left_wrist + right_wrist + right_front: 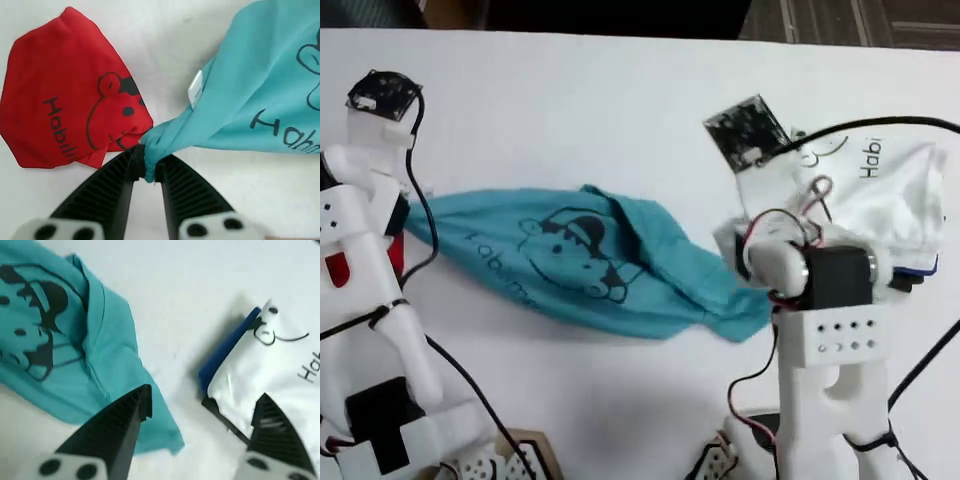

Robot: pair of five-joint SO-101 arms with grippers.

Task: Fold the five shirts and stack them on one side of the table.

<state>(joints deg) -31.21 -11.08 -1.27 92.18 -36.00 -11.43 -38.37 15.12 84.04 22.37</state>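
Note:
A teal shirt [580,262] with a black cartoon print lies stretched across the middle of the white table. My left gripper [148,167] is shut on its bunched corner [152,145], at the table's left side. A red shirt [65,110] lies folded just beyond that corner. My right gripper [200,412] hangs open above the table between the teal shirt's other end [85,365] and a stack at the right. That stack has a white shirt [272,365] on top, with a blue shirt [225,352] and a black layer under it.
The left arm [365,250] stands at the table's left edge and the right arm [820,330] rises at the front right, with cables trailing from both. Bare white table [570,110] stretches behind the teal shirt.

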